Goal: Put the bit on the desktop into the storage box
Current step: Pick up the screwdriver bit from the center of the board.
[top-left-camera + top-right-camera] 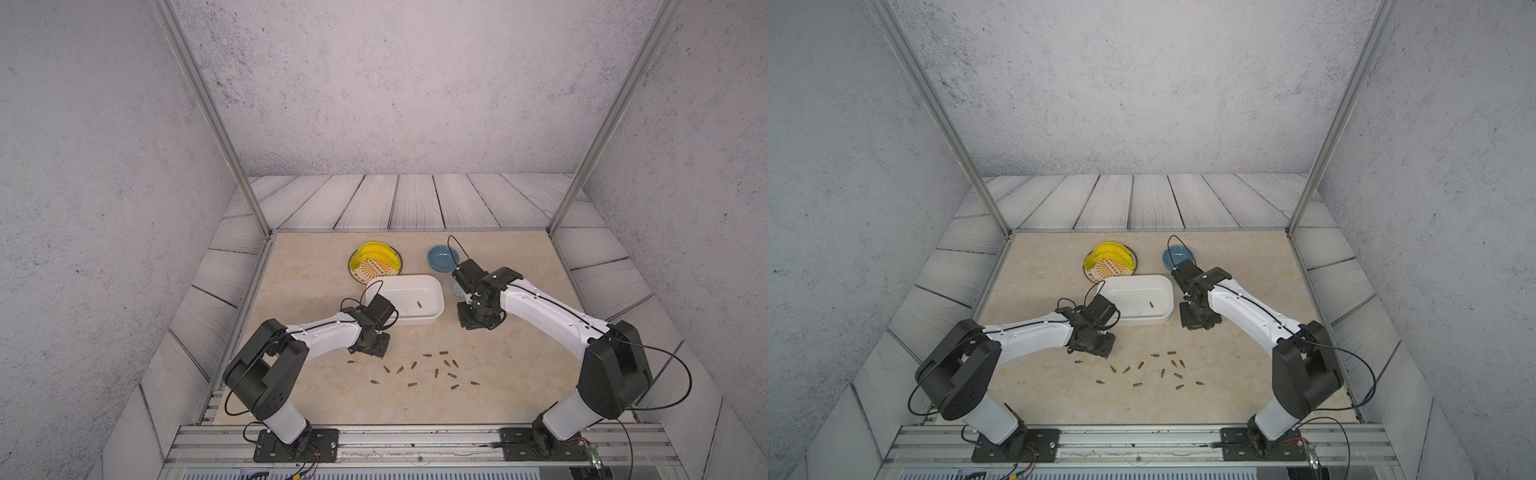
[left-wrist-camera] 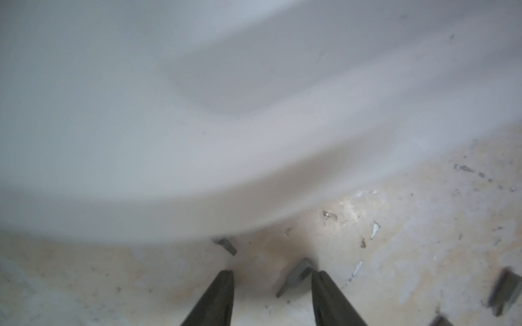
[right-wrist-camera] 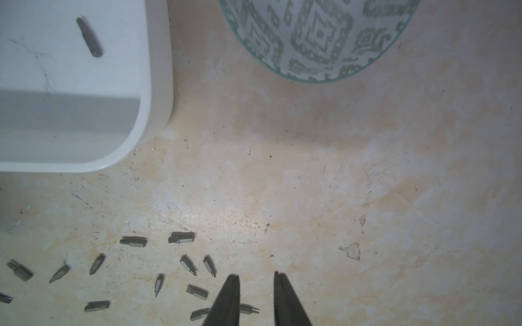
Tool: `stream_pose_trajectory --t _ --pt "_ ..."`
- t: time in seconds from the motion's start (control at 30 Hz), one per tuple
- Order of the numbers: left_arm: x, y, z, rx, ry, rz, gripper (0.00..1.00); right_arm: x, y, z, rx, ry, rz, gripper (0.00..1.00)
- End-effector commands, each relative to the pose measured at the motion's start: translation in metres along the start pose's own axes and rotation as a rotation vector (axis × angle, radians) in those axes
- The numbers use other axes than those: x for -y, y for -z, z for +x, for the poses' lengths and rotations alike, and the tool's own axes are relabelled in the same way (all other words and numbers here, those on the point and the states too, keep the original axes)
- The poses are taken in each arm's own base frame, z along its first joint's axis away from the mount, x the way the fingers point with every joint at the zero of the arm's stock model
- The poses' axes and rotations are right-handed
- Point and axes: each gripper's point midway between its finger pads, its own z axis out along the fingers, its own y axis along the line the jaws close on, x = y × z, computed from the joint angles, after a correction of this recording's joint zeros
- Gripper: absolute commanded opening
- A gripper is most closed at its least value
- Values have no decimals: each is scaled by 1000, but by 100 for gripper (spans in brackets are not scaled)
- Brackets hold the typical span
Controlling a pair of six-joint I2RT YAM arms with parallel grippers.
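Storage box (image 2: 169, 113) blurred, left gripper (image 2: 273, 274) cropped, patterned bowl (image 3: 319, 36) cropped

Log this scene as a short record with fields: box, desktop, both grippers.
box: white rectangular storage box, one grey metal bit lying inside
desktop: beige marble desktop, over a dozen loose bits scattered between the arms
left gripper: open, low beside the box, a further bit between its jaws, not gripped
right gripper: open, empty, above the desktop

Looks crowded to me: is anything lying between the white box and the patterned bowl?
Nothing. In the right wrist view, only bare desktop separates the white box from the patterned bowl.
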Motion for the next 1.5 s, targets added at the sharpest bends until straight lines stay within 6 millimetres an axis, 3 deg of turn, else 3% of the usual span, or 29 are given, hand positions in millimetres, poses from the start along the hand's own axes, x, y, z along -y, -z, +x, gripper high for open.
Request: stream_pose_trajectory --t 0.0,0.53,1.17,1.33,1.47 --pt "3 1 -7 9 -15 -1 45 4 4 -3 3 6 22 26" --pt "8 -4 4 -23 -1 22 22 10 0 1 -6 -6 28 26" --pt "7 -17 18 -79 -14 -31 15 21 -2 10 -10 -26 39 26" --pt "10 -12 17 -67 -15 -28 13 22 -6 15 -20 -27 37 26" --pt "12 3 12 -51 -20 -24 12 12 -11 22 -11 -29 -37 26"
